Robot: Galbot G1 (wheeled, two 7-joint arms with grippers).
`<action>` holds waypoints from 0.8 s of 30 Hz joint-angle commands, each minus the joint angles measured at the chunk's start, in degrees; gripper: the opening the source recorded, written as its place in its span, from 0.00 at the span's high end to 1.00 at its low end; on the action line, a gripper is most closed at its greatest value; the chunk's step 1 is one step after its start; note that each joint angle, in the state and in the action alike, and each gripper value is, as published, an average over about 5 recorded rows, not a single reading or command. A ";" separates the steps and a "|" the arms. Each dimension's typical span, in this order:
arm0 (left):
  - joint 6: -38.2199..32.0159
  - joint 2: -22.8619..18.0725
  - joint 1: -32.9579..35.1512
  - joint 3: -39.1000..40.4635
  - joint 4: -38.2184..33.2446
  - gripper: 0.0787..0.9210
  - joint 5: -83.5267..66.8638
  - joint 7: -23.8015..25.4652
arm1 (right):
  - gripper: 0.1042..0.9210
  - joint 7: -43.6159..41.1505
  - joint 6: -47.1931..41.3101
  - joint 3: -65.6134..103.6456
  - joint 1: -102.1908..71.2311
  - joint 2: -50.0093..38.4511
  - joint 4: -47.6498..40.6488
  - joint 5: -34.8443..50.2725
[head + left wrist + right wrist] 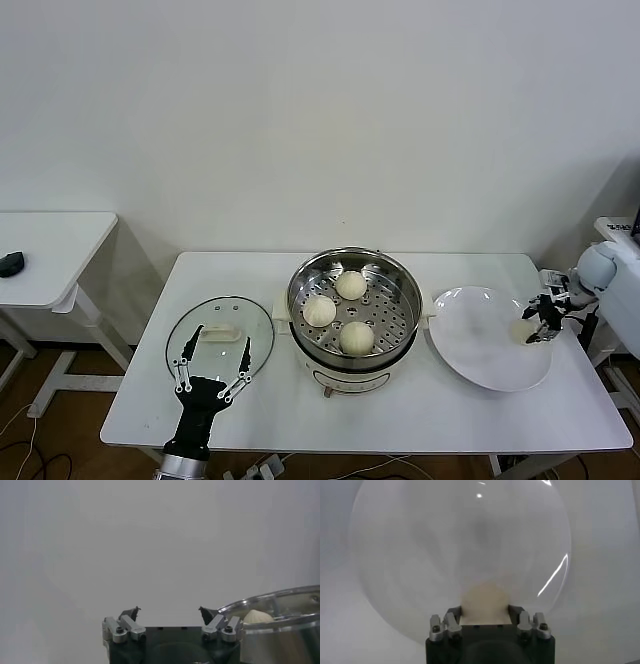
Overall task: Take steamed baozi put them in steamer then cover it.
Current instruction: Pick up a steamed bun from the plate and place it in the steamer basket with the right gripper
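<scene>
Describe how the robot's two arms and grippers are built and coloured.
The left gripper has a black body and wrist with two slim black fingers; silver metal linkage blocks with dark bolts sit at the finger bases, clear in the left wrist view. The right gripper has the same black body and silver bolted blocks, mounted on a white, rounded arm housing with black cabling near the wrist.

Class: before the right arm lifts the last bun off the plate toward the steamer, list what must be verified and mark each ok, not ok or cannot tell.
1. Right end effector fingers on both sides of the last baozi: ok.
2. Grip firm enough to lift: cannot tell.
3. Free space on the steamer tray beside its three buns: ok.
4. Steamer uncovered, cover on the table: ok.
5. Left end effector open, clear of the steamer: ok.
6. Plate otherwise empty: ok.
</scene>
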 commanded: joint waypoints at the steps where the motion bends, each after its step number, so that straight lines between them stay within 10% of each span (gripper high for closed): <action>1: 0.22 -0.01 -0.05 0.19 -0.37 0.12 0.00 0.06 | 0.37 -7.73 -1.27 -7.04 8.23 -3.63 10.20 3.90; 24: -0.68 0.42 0.42 0.80 -2.32 0.12 0.16 1.12 | 0.38 -9.18 -14.68 -47.32 48.21 8.28 40.55 42.10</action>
